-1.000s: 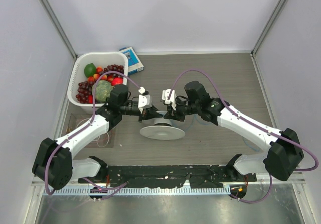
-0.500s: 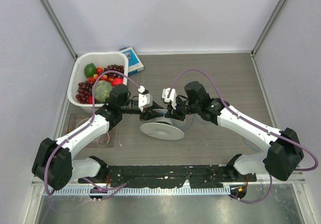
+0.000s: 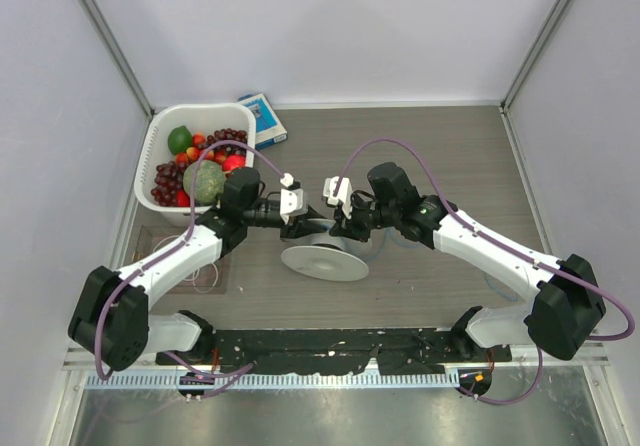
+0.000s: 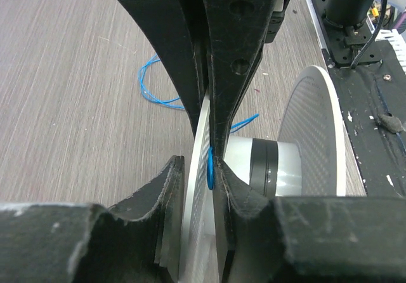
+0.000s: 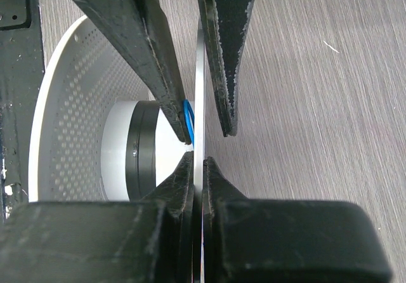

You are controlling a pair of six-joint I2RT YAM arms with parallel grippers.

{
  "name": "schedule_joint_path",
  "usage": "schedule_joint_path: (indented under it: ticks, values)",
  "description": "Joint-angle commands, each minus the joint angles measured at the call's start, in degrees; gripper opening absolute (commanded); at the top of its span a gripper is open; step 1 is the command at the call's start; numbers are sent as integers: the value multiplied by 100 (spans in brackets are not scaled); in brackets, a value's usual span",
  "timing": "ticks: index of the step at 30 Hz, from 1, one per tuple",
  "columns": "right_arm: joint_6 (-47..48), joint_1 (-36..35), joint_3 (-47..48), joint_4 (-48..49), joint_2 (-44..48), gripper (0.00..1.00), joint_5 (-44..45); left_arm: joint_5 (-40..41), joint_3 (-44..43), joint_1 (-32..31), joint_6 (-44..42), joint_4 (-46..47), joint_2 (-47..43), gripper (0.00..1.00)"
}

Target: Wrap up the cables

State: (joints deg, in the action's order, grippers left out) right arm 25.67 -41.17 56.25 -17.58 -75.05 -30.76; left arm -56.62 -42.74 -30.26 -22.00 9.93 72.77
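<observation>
A white spool (image 3: 322,263) with perforated flanges and a black-ringed hub (image 4: 266,165) hangs between both grippers at mid-table. My right gripper (image 5: 197,160) is shut on the rim of the thin flange (image 5: 199,73); it also shows in the top view (image 3: 341,230). My left gripper (image 4: 196,162) straddles the same flange with its jaws slightly apart, one finger (image 5: 171,92) against the blue cable (image 5: 188,115) at the hub. The rest of the hair-thin blue cable (image 4: 152,89) lies looped on the table. Thin pale wires (image 3: 207,279) lie under the left arm.
A white basket (image 3: 160,156) of fruit stands at the back left, with a blue box (image 3: 263,118) behind it. A black rail (image 3: 330,346) runs along the near edge. Grey walls close in both sides and the back.
My left gripper has opened slightly on the spool's flange. The spool and right gripper have shifted a little.
</observation>
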Motion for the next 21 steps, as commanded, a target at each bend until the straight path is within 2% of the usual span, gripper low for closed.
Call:
schedule_joint_path:
  ticks: [1,17,21]
  values:
    - [113,12,158,370,43,1,-167,-174,-235,-24,-287,-97,70,26]
    - [158,12,185,361,7,1,-220,-218,-314,-59,29,0,150,28]
    - [166,4,220,361,-19,1,-228,-183,-296,-59,-24,0,176,22]
